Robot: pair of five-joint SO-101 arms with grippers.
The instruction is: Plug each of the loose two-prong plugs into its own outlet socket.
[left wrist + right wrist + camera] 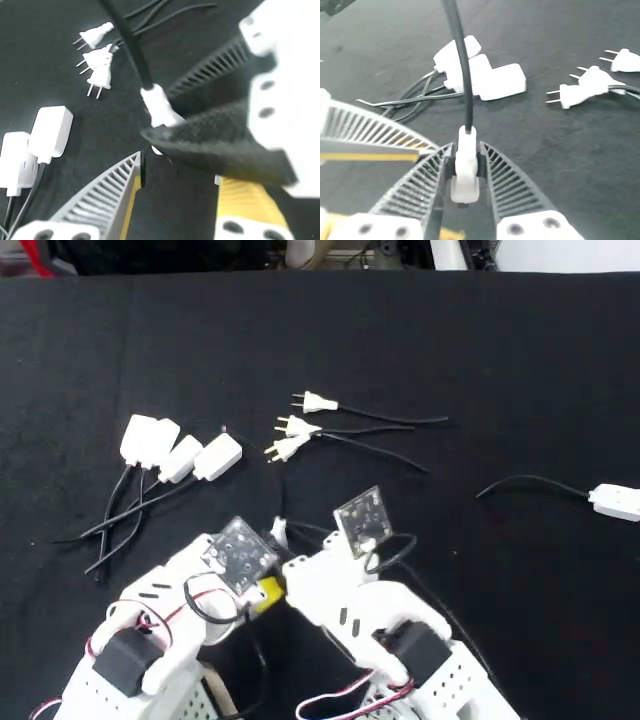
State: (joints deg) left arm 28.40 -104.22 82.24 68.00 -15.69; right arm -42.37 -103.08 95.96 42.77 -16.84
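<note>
The black table [520, 360] lies under everything I can see. On its left, four white outlet sockets [180, 450] sit bunched together and touching, with their black cords [130, 520] trailing toward the near side. Just right of them, near the centre, lie three loose two-prong plugs [298, 425]. My right gripper [466, 146] is clamped on a fourth plug [465, 172]. Its prongs are hidden, and its cord [457, 60] runs off toward the far side. My left gripper [177, 170] stands spread wide beside that plug and holds nothing.

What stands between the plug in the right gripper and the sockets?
Nothing visible: only bare cloth lies between the plug, shut in the right gripper, and the sockets. The open left gripper sits beside that path.
</note>
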